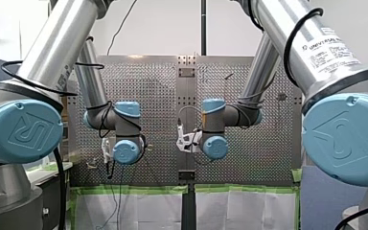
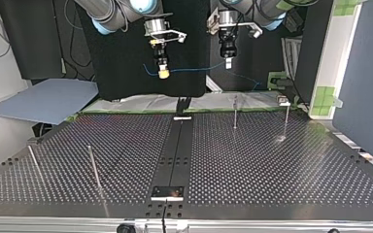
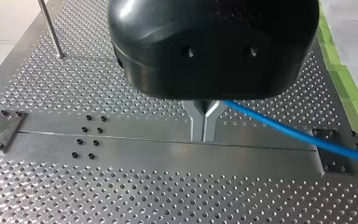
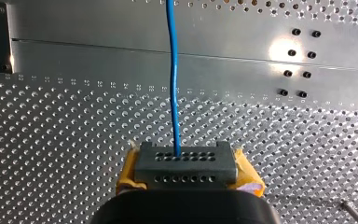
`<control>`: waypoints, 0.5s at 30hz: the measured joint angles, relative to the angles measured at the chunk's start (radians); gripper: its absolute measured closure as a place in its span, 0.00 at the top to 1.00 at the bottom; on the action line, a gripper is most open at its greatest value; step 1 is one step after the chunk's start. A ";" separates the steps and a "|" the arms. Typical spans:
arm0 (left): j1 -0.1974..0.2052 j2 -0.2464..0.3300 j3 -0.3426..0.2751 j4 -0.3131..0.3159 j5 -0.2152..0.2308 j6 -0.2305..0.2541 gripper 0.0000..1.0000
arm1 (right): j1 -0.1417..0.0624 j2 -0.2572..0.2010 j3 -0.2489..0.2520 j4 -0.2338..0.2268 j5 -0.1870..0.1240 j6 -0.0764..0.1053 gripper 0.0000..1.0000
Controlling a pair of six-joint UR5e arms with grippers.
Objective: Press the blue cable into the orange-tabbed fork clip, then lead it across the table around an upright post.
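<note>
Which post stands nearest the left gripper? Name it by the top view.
The post just right of the centre strip, near the far edge, almost straight below my left gripper. The other three stand farther off to either side.

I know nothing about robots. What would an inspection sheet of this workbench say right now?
Surface: perforated metal table, dark strip down its middle.
Job's things: blue cable held in the air; upright posts; fork clip not made out.
Clutter: nothing seen.
Pincers: left pincer and right pincer both shut on the blue cable, above the table.
Cables: black leads looped on the arms.
Surroundings: green tape, blue-grey sheet beside the table.
</note>
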 joint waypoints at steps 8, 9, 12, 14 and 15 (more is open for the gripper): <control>0.024 -0.021 -0.023 -0.024 0.024 0.024 0.00 | 0.017 0.017 -0.017 0.017 0.017 0.003 0.00; 0.031 -0.025 -0.031 -0.031 0.031 0.031 0.00 | 0.027 0.027 -0.026 0.027 0.027 0.004 0.00; 0.058 -0.031 -0.053 -0.056 0.053 0.058 0.00 | 0.055 0.055 -0.039 0.055 0.055 0.004 0.00; 0.073 -0.033 -0.060 -0.064 0.060 0.072 0.00 | 0.069 0.072 -0.042 0.072 0.073 0.004 0.00; 0.078 -0.033 -0.061 -0.066 0.061 0.076 0.00 | 0.074 0.080 -0.043 0.083 0.083 0.005 0.00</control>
